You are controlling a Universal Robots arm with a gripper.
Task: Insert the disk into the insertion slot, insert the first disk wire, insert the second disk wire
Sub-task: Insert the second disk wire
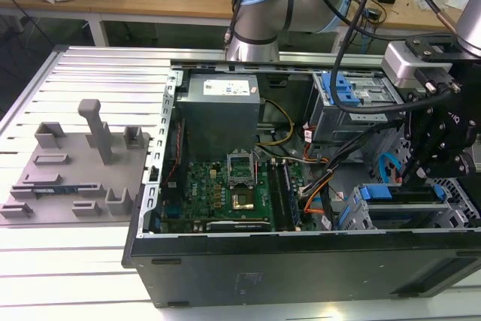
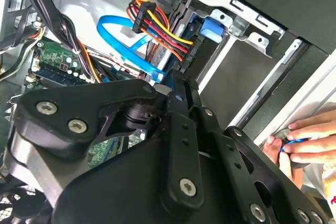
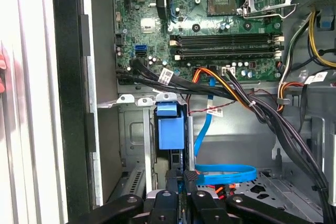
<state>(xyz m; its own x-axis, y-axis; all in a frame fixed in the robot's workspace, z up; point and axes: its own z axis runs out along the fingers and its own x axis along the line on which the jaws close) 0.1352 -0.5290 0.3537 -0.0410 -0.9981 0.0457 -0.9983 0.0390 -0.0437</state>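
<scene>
Exterior view: black robot hand point(image 1: 440, 157) hangs at the exterior view's right over the open computer case point(image 1: 301, 276), just above the low grey insertion slot point(image 1: 398, 216). Disk point(image 1: 402, 195), with its blue carrier, sits inside that slot, blue tab end showing. Whether the hand is clenched or released cannot be told here.

First wrist view: hand's fingers point(image 3: 176, 184) stand close together, tips against the rear edge of the disk's blue carrier point(image 3: 171, 129) seated in the cage; grasp itself not clear. Flat blue data cable point(image 3: 223, 171) loops just beside the fingers. Black cable bundle point(image 3: 273, 124) runs across to the green motherboard point(image 3: 210, 35).

Second wrist view: multicoloured power lead point(image 2: 157, 27) with black plug and the blue cable point(image 2: 126, 40) lie near the disk's rear edge point(image 2: 186, 51); contact of either plug with the disk cannot be told. A person's hands hold a small object beyond the case edge.

Exterior view, outward: grey power supply box point(image 1: 222, 110), grey fixture tray point(image 1: 71, 178) on the counter point(image 1: 90, 261).
</scene>
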